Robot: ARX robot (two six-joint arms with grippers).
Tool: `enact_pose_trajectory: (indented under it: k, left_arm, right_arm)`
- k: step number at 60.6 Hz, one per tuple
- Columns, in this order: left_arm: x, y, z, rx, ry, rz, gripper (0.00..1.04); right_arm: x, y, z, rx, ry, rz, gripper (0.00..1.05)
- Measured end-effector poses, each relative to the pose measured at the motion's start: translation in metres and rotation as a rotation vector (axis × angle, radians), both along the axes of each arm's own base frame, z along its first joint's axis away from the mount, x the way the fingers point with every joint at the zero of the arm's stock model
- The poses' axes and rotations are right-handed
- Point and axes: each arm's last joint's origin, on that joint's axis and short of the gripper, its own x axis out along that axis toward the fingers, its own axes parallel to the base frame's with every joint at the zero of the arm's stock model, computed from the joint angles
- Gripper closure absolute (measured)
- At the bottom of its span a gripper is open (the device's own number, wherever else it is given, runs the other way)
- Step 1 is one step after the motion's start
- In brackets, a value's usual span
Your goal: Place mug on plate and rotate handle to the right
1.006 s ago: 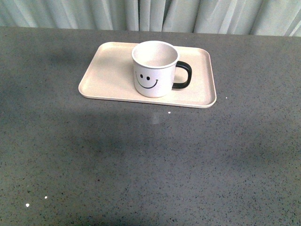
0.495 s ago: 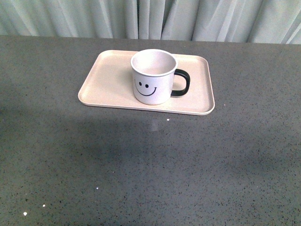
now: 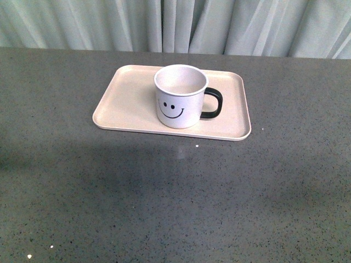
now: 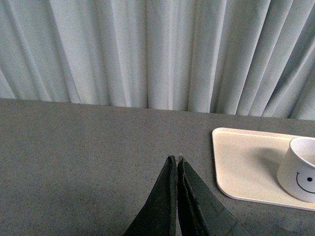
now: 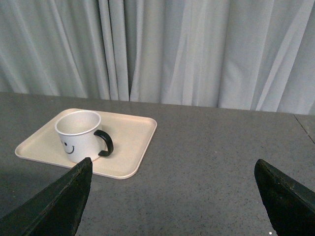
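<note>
Grey tabletop: mug stays on plate, handle right; left claw pressed together, right claw spread.

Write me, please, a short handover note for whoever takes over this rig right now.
Left gripper: shut, empty, over the grey table, off the tray.
Right gripper: open wide, empty, clear of the mug.
The smiley-face mug stands upright on the pink-beige tray, its black handle pointing to the robot's right.
Done: placement and handle turn both look complete.
Left: apparently nothing.
</note>
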Motion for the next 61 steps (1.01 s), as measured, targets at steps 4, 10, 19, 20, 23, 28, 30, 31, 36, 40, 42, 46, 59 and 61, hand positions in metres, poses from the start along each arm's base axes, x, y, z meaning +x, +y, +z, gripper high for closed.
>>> enact_pose_trajectory:
  k: [4,10,19,20,23,28,30,31,36,40,42,46,59,61]
  left_arm:
    - [-0.004,0.0,-0.005,0.0,0.015,0.003,1.03]
    - [-0.007,0.0,-0.004,0.001,0.01,0.002,1.03]
    - [-0.014,0.0,-0.001,0.001,0.0,0.002,1.03]
    - [-0.014,0.0,-0.001,0.001,0.0,0.002,1.03]
    - [-0.017,0.0,0.0,0.001,-0.001,0.002,1.03]
    - [-0.019,0.0,0.0,0.001,-0.004,0.002,1.03]
    - [-0.021,0.0,0.001,0.001,-0.005,0.002,1.03]
    - [-0.021,0.0,0.001,0.001,-0.005,0.002,1.03]
    - [-0.024,0.0,0.001,0.001,-0.005,0.002,1.03]
    - [-0.026,0.0,0.001,0.001,-0.008,0.002,1.03]
    - [-0.027,0.0,0.001,0.001,-0.007,0.002,1.03]
    - [-0.03,0.0,0.001,0.001,-0.007,0.002,1.03]
    - [-0.034,0.0,0.001,0.001,-0.007,0.002,1.03]
    - [-0.035,0.0,0.001,0.001,-0.007,0.002,1.03]
  right_arm:
    - [0.0,0.0,0.0,0.0,0.0,0.0,0.09]
    - [0.0,0.0,0.0,0.0,0.0,0.0,0.09]
    - [0.0,0.0,0.0,0.0,0.0,0.0,0.09]
    - [0.0,0.0,0.0,0.0,0.0,0.0,0.09]
    - [0.0,0.0,0.0,0.0,0.0,0.0,0.09]
    - [0.0,0.0,0.0,0.0,0.0,0.0,0.09]
    - [0.0,0.0,0.0,0.0,0.0,0.0,0.09]
    - [0.0,0.0,0.0,0.0,0.0,0.0,0.09]
    - [0.0,0.0,0.0,0.0,0.0,0.0,0.09]
    - [0.0,0.0,0.0,0.0,0.0,0.0,0.09]
    - [0.0,0.0,0.0,0.0,0.0,0.0,0.09]
    - [0.0,0.0,0.0,0.0,0.0,0.0,0.09]
    - [0.0,0.0,0.0,0.0,0.0,0.0,0.09]
    - [0.0,0.0,0.0,0.0,0.0,0.0,0.09]
